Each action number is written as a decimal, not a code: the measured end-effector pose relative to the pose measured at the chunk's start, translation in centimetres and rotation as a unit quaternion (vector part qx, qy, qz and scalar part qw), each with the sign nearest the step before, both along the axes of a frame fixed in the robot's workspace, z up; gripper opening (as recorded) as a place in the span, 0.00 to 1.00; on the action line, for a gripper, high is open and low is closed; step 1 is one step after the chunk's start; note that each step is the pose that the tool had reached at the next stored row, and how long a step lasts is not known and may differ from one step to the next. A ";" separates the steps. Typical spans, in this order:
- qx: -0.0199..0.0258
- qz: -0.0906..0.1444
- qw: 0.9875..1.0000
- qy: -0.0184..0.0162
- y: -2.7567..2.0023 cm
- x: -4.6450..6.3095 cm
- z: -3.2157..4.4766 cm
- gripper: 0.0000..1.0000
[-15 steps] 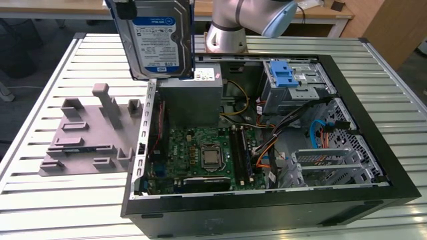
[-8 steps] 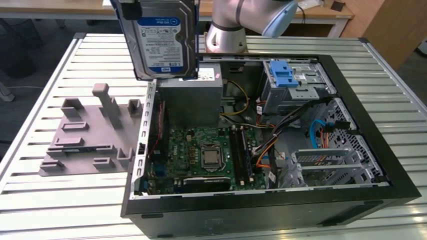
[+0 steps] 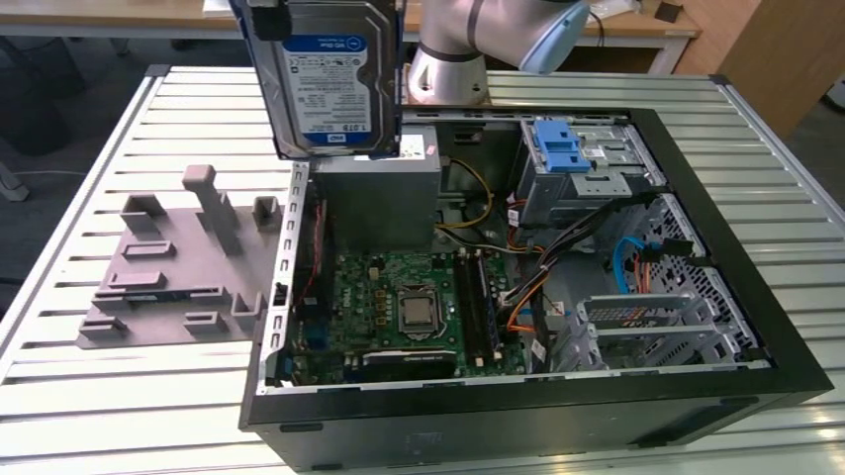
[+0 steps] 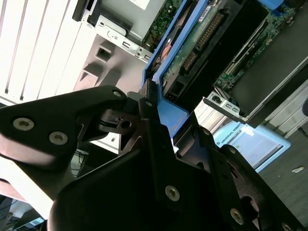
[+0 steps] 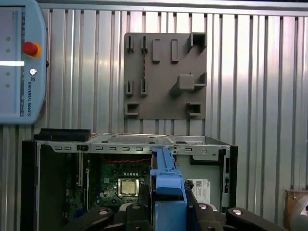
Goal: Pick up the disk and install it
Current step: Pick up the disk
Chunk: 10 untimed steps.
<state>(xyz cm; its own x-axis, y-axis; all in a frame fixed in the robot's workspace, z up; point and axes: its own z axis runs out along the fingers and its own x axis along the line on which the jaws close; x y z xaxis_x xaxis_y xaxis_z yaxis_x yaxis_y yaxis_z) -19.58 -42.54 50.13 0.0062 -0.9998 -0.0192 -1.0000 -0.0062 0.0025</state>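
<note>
The disk [image 3: 328,81] hangs on edge high above the open computer case [image 3: 713,327], its blue-and-white label facing the exterior view. It sits over the case's far corner on the exterior view's left, above the grey power-supply box [image 3: 378,194]. My gripper [image 3: 268,12] is shut on the disk's upper end. In the second wrist view the black fingers [image 4: 144,120] clamp the disk's blue side rail [image 4: 169,111], with its circuit-board side [image 4: 192,45] beyond. The first wrist view looks down past the blue rail [image 5: 167,185] into the case.
A grey drive cage with a blue latch [image 3: 571,153] sits in the case's far corner on the exterior view's right. The motherboard [image 3: 396,307] and cables fill the case floor. A grey fixture plate [image 3: 172,267] lies on the slatted table [image 3: 79,396]. A teach pendant [image 5: 21,62] rests nearby.
</note>
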 end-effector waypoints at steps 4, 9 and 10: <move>0.000 0.000 1.000 0.000 0.00 0.4 -0.03 0.36; 0.000 0.000 1.000 0.000 -0.01 0.9 -0.06 0.36; 0.000 0.000 1.000 0.000 -0.01 1.0 -0.07 0.36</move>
